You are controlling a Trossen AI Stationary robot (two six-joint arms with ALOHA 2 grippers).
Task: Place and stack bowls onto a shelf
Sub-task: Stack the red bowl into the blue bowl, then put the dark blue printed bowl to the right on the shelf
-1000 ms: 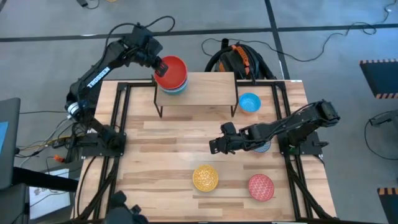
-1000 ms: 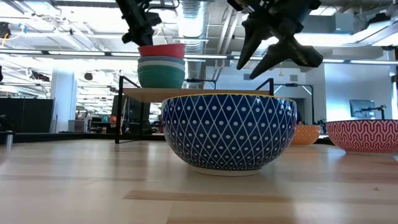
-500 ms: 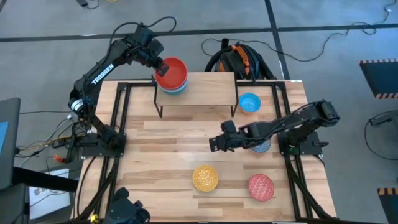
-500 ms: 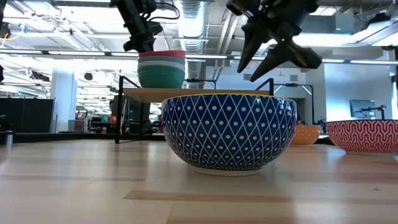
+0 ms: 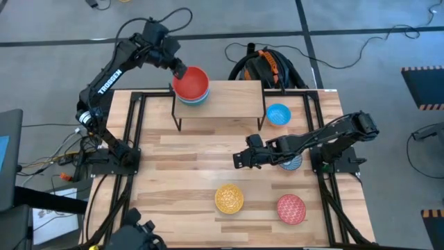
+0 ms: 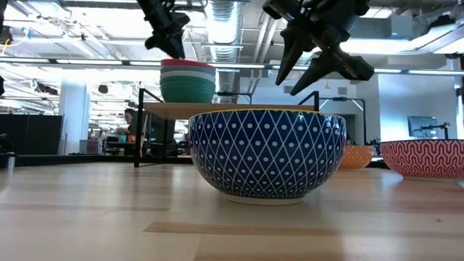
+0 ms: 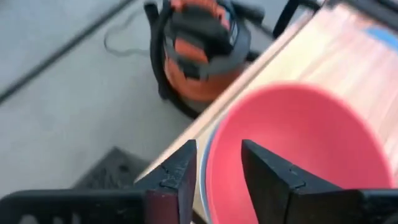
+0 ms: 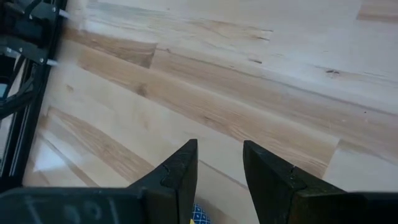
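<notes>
Several stacked bowls (image 5: 191, 85), red apparently topmost

I see grey concrete floor (image 5: 55, 28) around wooden table (image 5: 187, 167), dark seams crossing it. Black cables (image 5: 361, 52) trail over floor. Orange-and-black shop vacuum (image 5: 267, 66) parked just behind table's far edge. Yellow-black hazard tape (image 5: 423, 69) at right. From low view: open hall, ceiling ducts (image 6: 221, 14), strip lights, white column (image 6: 72, 109), monitor (image 6: 422, 127) at far right.
</notes>
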